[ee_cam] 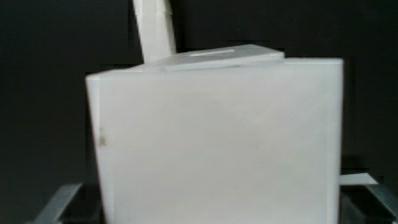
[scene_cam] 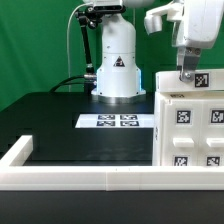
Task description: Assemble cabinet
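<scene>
Green backdrop behind, black table [scene_cam: 60,115] below, low white rim [scene_cam: 70,176] along the near edge. Marker board [scene_cam: 117,121] lies flat mid-table in front of the arm's base [scene_cam: 117,60].

Cabinet [scene_cam: 190,125] stands at the exterior view's right, against the near rim, tagged faces toward the camera. In the wrist view the long white box lying on top of the cabinet fills most of the picture, with the low white rim on the table beyond its top edge and a part of the cabinet below showing past its end.

Gripper [scene_cam: 184,78] sits directly over the cabinet's top. Fingers [ee_cam: 54,205] show at both sides of the box, so I read the jaws as partly open and straddling it. I cannot tell whether the pads touch the walls yet; I do not count it as held.

Risks, my judgement:
- Jaws bearing on one wall first would skew the box on the cabinet.
- An off-centre grip on the long box could let it tip on lifting.
- Descending further could press on the white box between the fingers.
</scene>
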